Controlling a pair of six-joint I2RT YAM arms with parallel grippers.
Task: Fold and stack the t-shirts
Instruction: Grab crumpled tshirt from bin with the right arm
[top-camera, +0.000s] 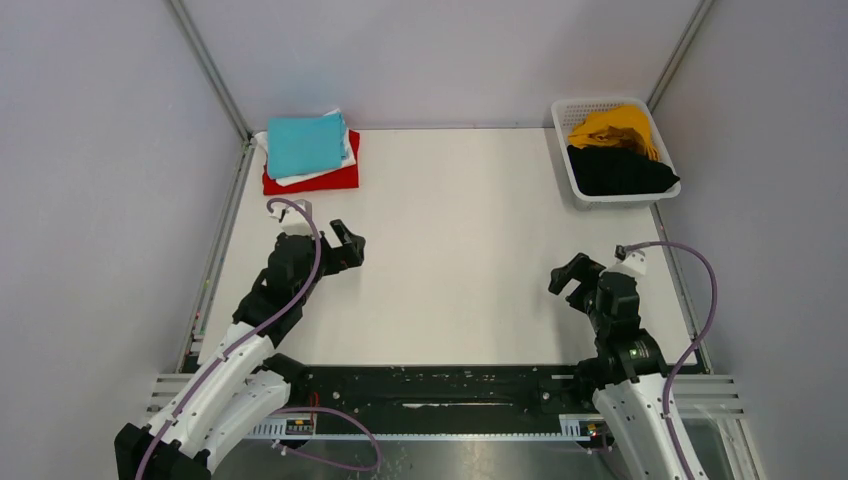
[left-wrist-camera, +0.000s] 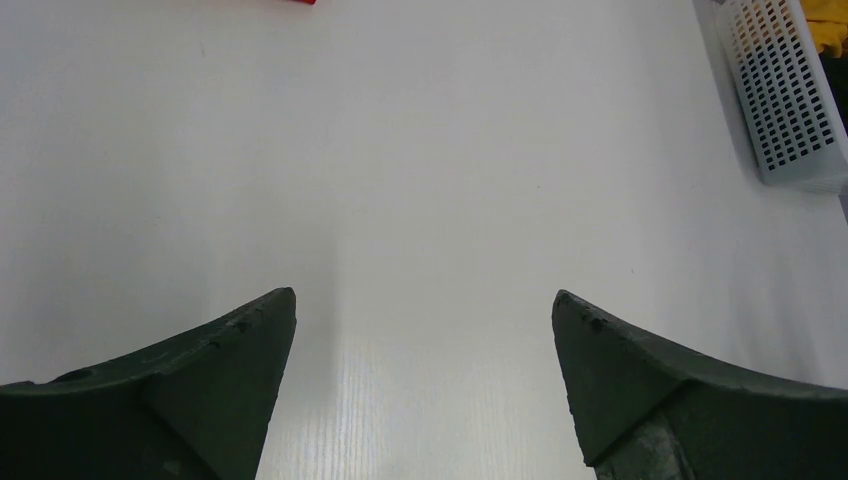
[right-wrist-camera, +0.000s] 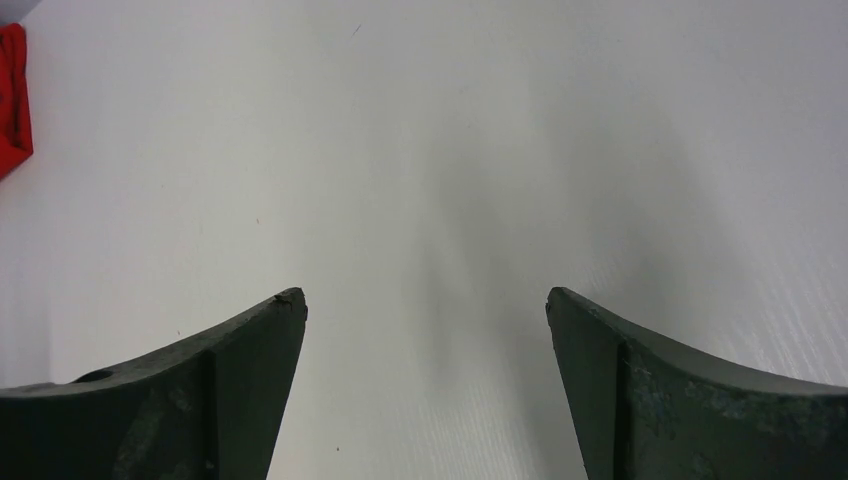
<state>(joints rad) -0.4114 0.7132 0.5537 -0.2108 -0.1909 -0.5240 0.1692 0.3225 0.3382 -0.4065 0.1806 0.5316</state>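
Left hand (left-wrist-camera: 425, 300), right hand (right-wrist-camera: 425, 295) splayed empty — only overhead shows teal t-shirt (top-camera: 305, 145) stacked

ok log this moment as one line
left gripper open, empty | right gripper open, empty | far left: teal t-shirt on white t-shirt on red t-shirt | basket: orange-yellow t-shirt, black t-shirt, bunched

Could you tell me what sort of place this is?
Probably a robot lab test cell, not a home: left arm and right arm bolted at a white table, plain grey walls closing it in, and a folded shirt stack and a basket of more.
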